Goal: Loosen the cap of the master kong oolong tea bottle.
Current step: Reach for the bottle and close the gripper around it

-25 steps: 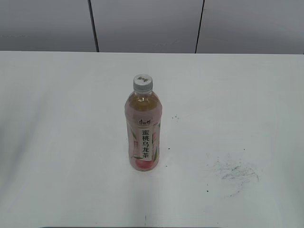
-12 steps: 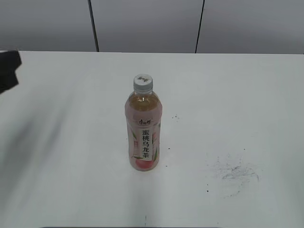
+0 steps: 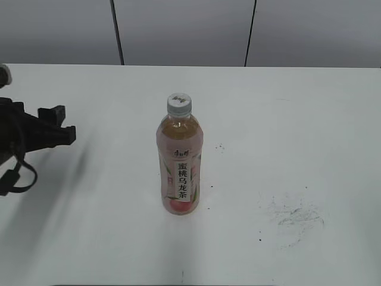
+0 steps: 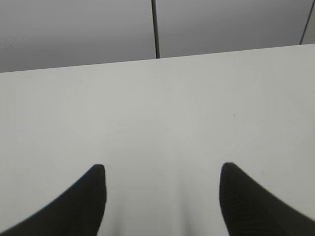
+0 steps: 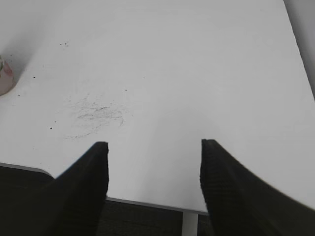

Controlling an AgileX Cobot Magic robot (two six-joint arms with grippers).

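A master kong oolong tea bottle (image 3: 180, 162) is shown upright near the centre of a white table (image 3: 297, 119), its pink label facing forward. The cap (image 3: 179, 103) is seated on its neck. At the left edge of the exterior frame the left gripper (image 3: 56, 124) is seen above the table, well apart from the bottle; in the left wrist view its fingers (image 4: 86, 204) are spread wide over bare tabletop. The right gripper (image 5: 153, 147) is likewise spread wide, nothing held, near a patch of dark scuff marks (image 5: 96, 115). Only the bottle's base is glimpsed at that view's left edge.
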